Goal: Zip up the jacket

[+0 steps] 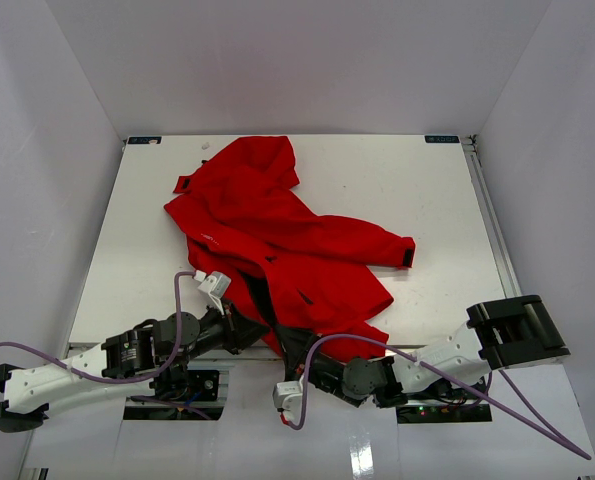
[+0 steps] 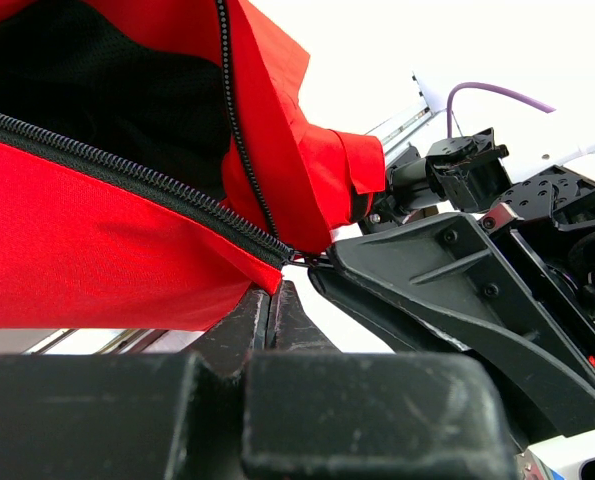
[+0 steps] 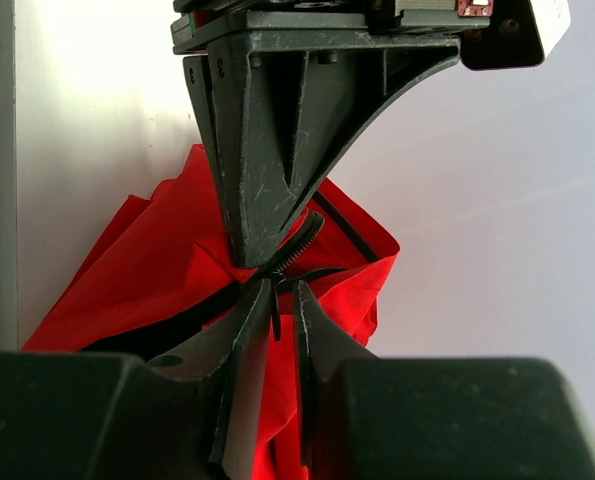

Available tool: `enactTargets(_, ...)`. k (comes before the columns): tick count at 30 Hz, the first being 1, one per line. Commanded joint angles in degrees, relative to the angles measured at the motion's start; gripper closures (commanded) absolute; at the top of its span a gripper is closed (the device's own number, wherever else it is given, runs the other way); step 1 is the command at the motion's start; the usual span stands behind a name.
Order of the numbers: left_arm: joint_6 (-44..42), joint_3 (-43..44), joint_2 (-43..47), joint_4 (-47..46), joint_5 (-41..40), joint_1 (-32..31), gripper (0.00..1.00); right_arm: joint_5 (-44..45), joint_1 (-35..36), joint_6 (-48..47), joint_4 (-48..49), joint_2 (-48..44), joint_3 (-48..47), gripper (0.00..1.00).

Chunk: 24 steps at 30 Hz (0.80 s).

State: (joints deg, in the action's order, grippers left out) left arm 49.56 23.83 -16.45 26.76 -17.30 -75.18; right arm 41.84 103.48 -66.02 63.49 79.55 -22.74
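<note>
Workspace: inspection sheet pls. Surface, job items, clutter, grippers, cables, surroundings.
surface: white table, rails along its right edge.
job's things: red jacket crumpled, running from far left-centre to the near edge. Its zipper is undone and the black lining shows.
clutter: nothing seen.
grippers: left gripper shut on the jacket's hem beside the zipper's lower end. Right gripper at that same end, jaws a narrow gap apart with a thin dark piece between them; cannot tell if it grips.
cables: purple cables loop along both arms, off the jacket.
surroundings: white walls on three sides.
</note>
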Motion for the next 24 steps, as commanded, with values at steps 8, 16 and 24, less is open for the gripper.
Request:
enactTargets(8,-0.6,-0.3,0.0,-1.3,1.0,-0.2,1.00,1.1,-0.9,3.0,0.5,0.3,-2.0,0.77)
enactTargets(16,-0.6,-0.4,0.1,-1.4,1.0,-0.2,1.00,1.6,-1.3,3.3,0.1,0.7,-2.3,0.76)
enactTargets(24,-0.6,-0.4,0.0,-1.4,1.1,-0.2,1.00,1.8,-1.4,3.7,-1.1,1.1,-2.8,0.80)
